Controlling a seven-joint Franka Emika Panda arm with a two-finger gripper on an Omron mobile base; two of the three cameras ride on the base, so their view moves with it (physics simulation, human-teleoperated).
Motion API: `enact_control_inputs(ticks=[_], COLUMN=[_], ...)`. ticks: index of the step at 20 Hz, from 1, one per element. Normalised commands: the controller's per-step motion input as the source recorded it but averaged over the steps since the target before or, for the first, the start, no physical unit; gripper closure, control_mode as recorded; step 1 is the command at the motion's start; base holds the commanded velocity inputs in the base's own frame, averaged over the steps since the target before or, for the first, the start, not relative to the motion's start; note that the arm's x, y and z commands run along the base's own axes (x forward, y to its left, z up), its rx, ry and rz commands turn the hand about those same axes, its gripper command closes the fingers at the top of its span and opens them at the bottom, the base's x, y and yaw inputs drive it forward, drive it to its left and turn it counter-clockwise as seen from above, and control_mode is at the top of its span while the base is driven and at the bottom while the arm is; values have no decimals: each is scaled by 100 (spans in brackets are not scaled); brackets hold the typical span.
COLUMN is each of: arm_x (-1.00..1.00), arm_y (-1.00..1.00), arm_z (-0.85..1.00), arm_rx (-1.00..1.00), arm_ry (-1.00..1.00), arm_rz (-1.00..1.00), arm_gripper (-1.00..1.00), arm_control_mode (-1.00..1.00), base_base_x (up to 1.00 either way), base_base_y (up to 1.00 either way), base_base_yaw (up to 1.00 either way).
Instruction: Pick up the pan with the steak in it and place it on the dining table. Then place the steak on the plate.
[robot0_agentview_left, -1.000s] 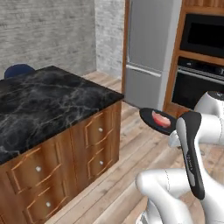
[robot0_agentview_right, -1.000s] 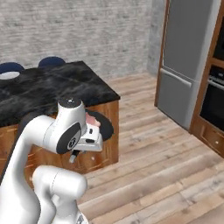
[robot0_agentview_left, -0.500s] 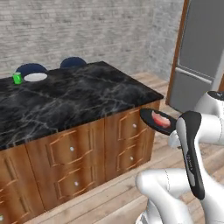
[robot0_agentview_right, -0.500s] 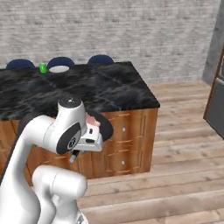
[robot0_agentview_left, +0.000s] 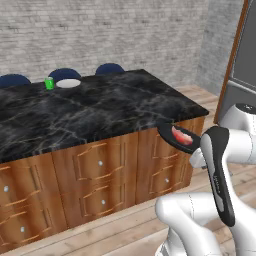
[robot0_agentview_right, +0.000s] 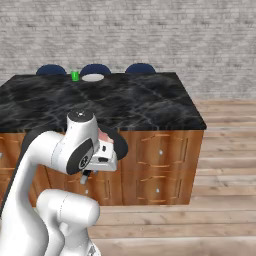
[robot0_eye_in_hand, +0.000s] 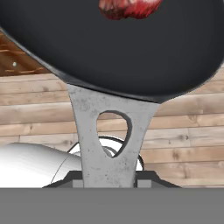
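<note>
Two placements remain. We hold the pan (robot0_eye_in_hand: 131, 48) by its grey handle (robot0_eye_in_hand: 107, 144), gripper (robot0_eye_in_hand: 108, 183) closed on it, steak (robot0_agentview_left: 181, 135) inside, off the dining table (robot0_agentview_left: 95, 107) near edge. The white plate (robot0_agentview_left: 68, 83) waits far left.

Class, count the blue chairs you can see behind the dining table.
3. In the right base view: left chair by the far-left corner, middle chair behind the plate, right chair further right. Others may be hidden.
</note>
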Motion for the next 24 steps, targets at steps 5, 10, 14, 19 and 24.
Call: enact_control_inputs(ticks=[5, 10, 14, 19, 24], arm_x=[0, 0, 0, 0, 0], arm_y=[0, 0, 0, 0, 0], arm_z=[0, 0, 0, 0, 0], arm_rx=[0, 0, 0, 0, 0], arm_ry=[0, 0, 0, 0, 0], arm_rz=[0, 0, 0, 0, 0], arm_gripper=[100, 100, 100, 100, 100], arm_control_mode=[100, 100, 100, 100, 100], base_base_x=[0, -8, -14, -17, -14], base_base_y=[100, 100, 100, 100, 100], base_base_yaw=[10, 12, 10, 10, 9])
